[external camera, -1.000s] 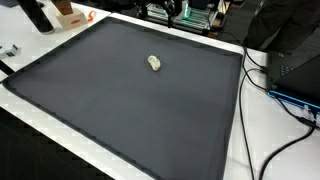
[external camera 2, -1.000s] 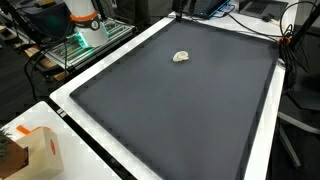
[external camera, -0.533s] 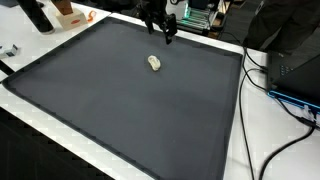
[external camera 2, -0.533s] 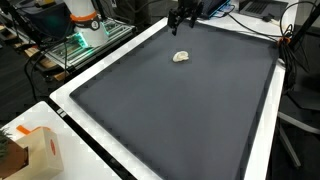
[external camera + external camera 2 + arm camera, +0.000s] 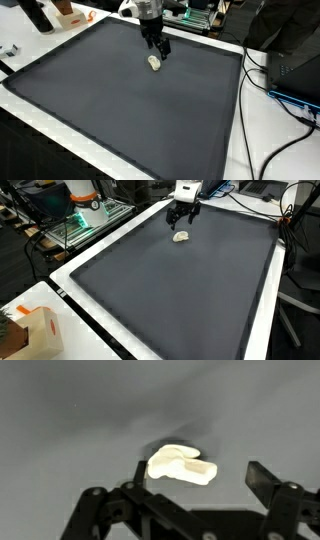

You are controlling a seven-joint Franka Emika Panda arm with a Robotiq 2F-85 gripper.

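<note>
Your claw (image 5: 158,49) has come further into the scene. A second ago both exterior views showed it at their top edge, and half a second ago it was over the far edge of the dark grey mat (image 5: 120,110). Now it sits lower and further in, in the upper middle of the frame in both exterior views. The small cream-coloured lump (image 5: 154,63) has not shifted. It lies on the mat at the same spot in the upper centre, with the claw just above it in the frame. In an exterior view, the claw (image 5: 180,223) hangs directly over the lump (image 5: 181,237), close to it but with a sliver of mat between the two.

The jaws are spread as wide as they go, and nothing is held between them. In the wrist view the two dark fingers (image 5: 262,476) come up from the bottom edge. The lump (image 5: 182,467) lies in the gap between them, nearer the finger on the left of the frame than the one on the right. You can see grey mat between the lump and the right-hand finger. The left-hand finger does not touch the lump.

The mat covers most of the white worktop (image 5: 252,125), which shows as a pale border around it.
</note>
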